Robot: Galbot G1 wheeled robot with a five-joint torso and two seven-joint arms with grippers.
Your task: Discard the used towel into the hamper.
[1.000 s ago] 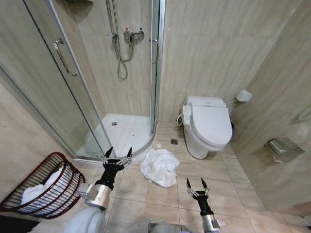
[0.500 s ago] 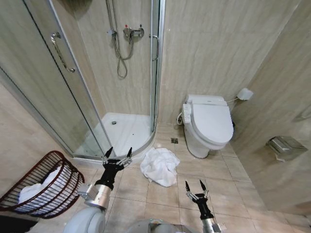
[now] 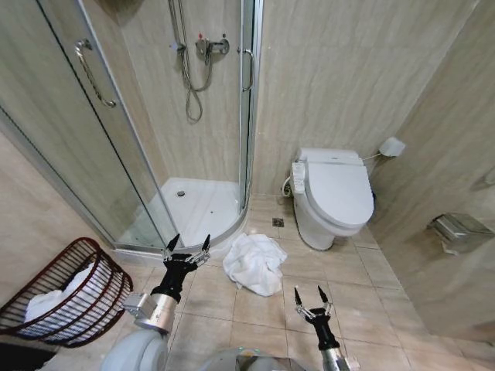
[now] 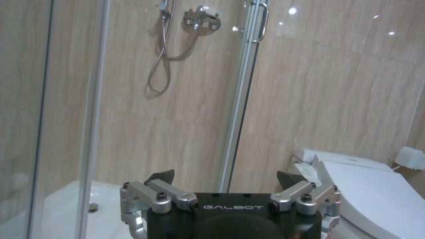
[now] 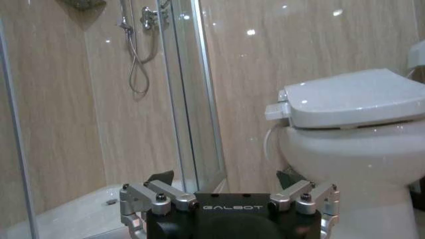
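1. On the tiled floor beside the white toilet [image 3: 334, 193] lies the crumpled white towel [image 3: 254, 263], not yet picked up.
2. Left hand [image 3: 186, 250] hovers spread open just short of it, ready to reach; right hand [image 3: 312, 299] waits open nearer the robot.
3. The dark reddish-brown wire hamper [image 3: 46, 312] stands well apart.
4. Everything has slid slightly up-frame, so the camera tilted; the towel is unmoved.

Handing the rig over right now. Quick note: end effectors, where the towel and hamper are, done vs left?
Left end effector: open, empty, raised over the floor tiles near the shower tray.
Right end effector: open, empty, low on the right, short of the towel.
Used towel: crumpled on the floor between the shower and the toilet, untouched.
Hamper: far left, tilted, with white cloth already inside.
Done: nothing grasped yet.
Left: pick up the towel, carry it left, drop it in the hamper.
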